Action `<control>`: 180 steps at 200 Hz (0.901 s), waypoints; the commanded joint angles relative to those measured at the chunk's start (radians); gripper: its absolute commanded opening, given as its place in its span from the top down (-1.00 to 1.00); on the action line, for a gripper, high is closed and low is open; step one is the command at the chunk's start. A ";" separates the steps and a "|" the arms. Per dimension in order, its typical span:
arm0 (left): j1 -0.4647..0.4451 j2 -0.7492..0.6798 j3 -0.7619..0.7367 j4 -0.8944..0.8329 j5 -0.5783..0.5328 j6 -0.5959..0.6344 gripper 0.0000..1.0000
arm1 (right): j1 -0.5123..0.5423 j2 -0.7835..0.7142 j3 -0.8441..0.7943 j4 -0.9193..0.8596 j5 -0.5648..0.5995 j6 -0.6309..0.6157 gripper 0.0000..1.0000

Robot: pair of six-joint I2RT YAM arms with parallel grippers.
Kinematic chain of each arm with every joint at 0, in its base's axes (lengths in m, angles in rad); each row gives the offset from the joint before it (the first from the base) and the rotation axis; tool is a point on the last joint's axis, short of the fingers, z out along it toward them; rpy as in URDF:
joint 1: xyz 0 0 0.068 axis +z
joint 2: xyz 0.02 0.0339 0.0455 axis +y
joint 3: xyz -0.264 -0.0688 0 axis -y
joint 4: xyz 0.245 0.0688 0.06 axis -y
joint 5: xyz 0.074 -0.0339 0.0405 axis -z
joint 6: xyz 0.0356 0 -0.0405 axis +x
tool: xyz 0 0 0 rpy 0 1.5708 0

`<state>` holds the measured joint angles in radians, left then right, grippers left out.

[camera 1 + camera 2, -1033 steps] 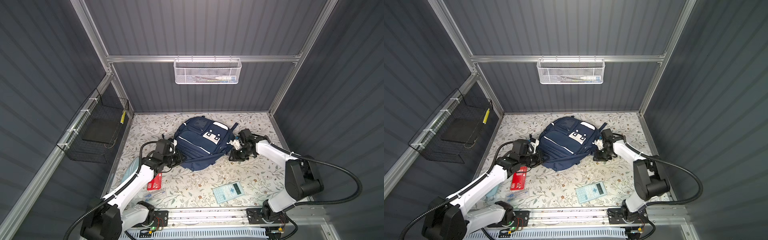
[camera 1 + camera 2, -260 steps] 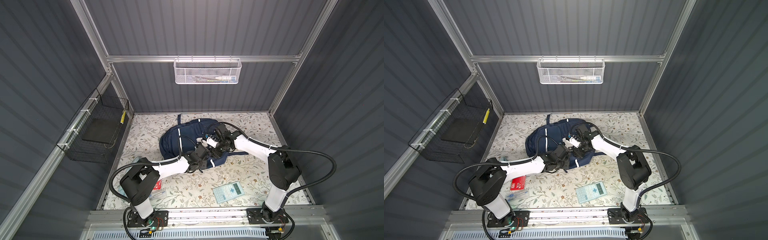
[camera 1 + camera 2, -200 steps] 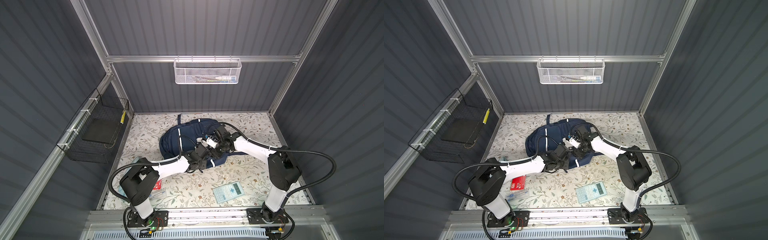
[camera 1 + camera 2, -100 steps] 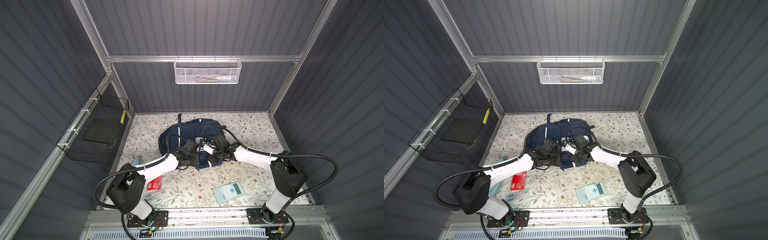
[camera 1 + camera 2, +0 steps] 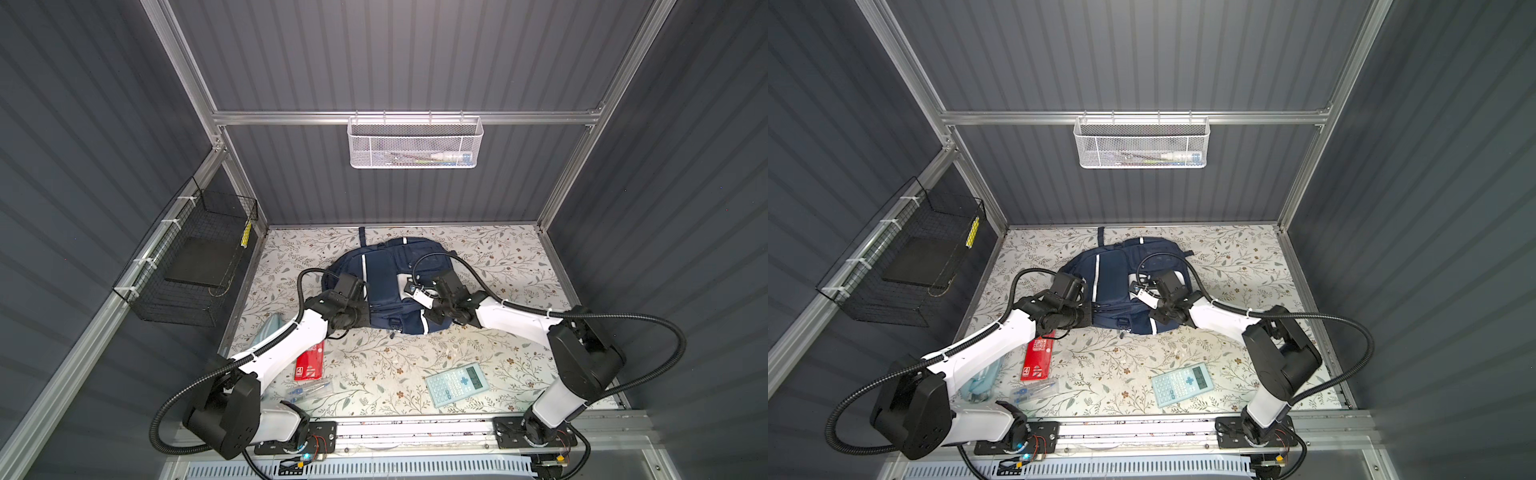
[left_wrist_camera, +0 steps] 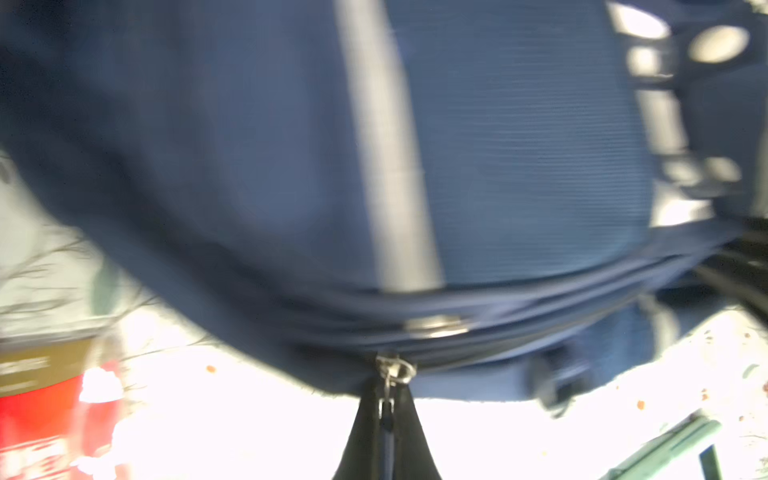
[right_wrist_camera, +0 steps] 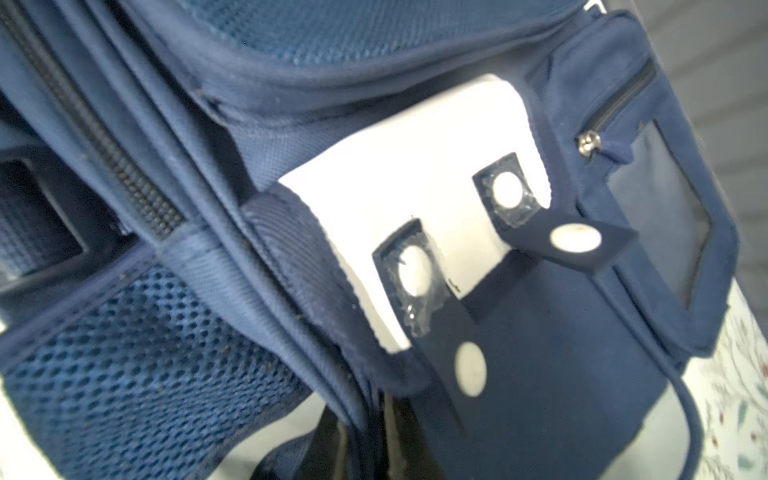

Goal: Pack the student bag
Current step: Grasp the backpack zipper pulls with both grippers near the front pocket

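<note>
My left gripper (image 6: 387, 409) is clamped on the zipper pull (image 6: 390, 372) at the near end of the student bag (image 5: 382, 274), which lies mid-mat (image 5: 374, 357) with its length running left to right, while my right gripper (image 7: 365, 444) pinches its side seam (image 7: 332, 365) opposite

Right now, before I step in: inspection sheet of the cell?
Surface: floral mat, no spills seen.
Job's things: student bag lying flat mid-mat.
Clutter: calculator, red box, clear case, blue pouch loose on the mat's front half.
Grippers: left gripper, jaws shut on zipper pull; right gripper at the bag's side seam, grip unclear.
Cables: right arm's cable loops over the bag.
Surroundings: white basket on back rail, black wire basket on left wall.
</note>
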<state>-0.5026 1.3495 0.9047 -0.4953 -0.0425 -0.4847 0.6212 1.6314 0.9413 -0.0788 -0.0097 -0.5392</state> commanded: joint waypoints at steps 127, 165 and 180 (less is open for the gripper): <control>-0.163 -0.047 0.169 -0.106 0.118 -0.041 1.00 | 0.199 -0.129 0.007 0.099 -0.058 0.188 -0.24; -0.168 -0.082 0.132 -0.040 0.178 -0.081 1.00 | 0.233 -0.034 0.055 0.132 -0.069 0.118 -0.13; -0.168 -0.086 0.120 -0.012 0.230 -0.089 1.00 | 0.242 -0.008 0.053 0.151 -0.059 0.102 0.02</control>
<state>-0.6724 1.3106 1.0199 -0.5800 0.1074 -0.5442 0.8371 1.5917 0.9726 0.0345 -0.0692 -0.3935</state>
